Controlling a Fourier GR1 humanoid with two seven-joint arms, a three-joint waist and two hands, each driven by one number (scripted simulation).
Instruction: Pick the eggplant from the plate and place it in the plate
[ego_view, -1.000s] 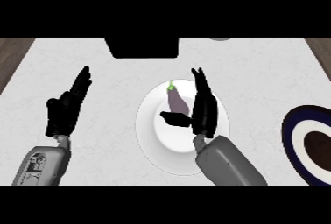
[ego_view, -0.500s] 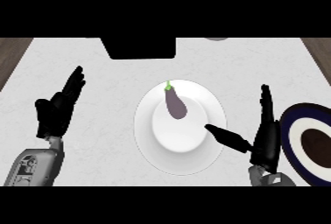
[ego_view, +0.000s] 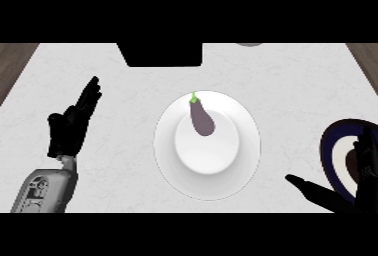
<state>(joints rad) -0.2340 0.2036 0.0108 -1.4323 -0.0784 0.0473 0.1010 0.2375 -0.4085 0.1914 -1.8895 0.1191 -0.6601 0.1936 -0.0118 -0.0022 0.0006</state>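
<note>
Pale marble counter (ego_view: 295, 85) lying between strips of wood floor (ego_view: 15, 60).
White plate (ego_view: 244, 150) is holding the purple eggplant (ego_view: 201, 120) on its far half; a dark-rimmed plate (ego_view: 336, 150) is sitting at right. Left hand (ego_view: 70, 130) is resting released at left, right hand (ego_view: 343, 195) spreading straight-fingered near right, both grasping nothing.

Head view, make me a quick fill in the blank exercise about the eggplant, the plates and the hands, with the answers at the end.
1. The eggplant lies on the ____ plate.
2. The dark-rimmed plate sits at the view's ____ edge.
3. The eggplant's stem is coloured ____.
4. The left hand is open and holds ____; the right hand shows at the lower right.

Missing words: white; right; green; nothing
</note>
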